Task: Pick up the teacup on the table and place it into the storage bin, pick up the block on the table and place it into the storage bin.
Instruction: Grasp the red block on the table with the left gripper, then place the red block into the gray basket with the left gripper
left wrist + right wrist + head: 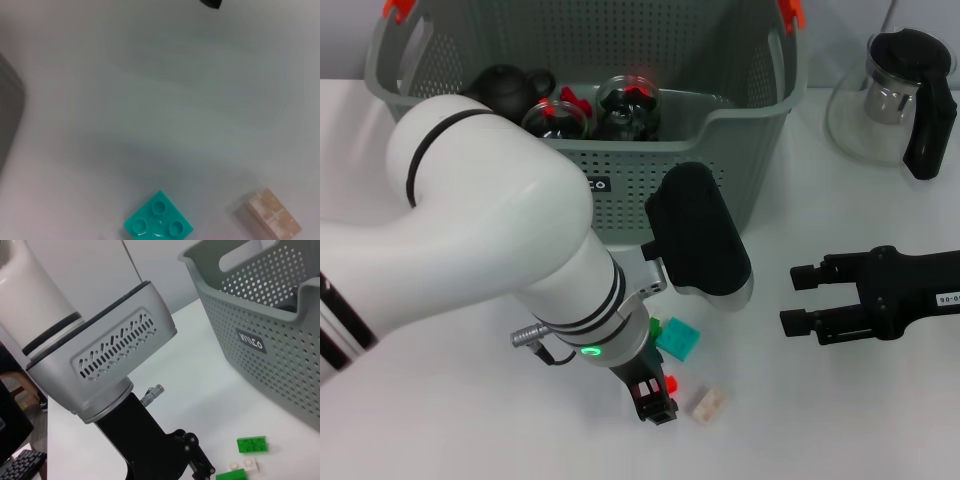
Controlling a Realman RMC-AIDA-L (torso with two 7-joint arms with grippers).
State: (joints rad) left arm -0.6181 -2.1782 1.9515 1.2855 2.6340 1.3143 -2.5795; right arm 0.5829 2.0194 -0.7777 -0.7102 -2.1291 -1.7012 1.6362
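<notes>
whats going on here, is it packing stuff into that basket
Yes, it looks that way. The storage bin already holds a black teapot and glass cups. The left end effector is low over the table among small blocks: teal, beige. The right end effector hovers open, empty, off to the right side.

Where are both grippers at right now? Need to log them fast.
Left gripper: low over the table by the teal block; open or shut cannot be told.
Right gripper: open, empty, parked right of the storage bin.

A robot test lab or office: plain white table [440, 420], bare pale wall, a keyboard [20, 467] (corner only) beside the table.
</notes>
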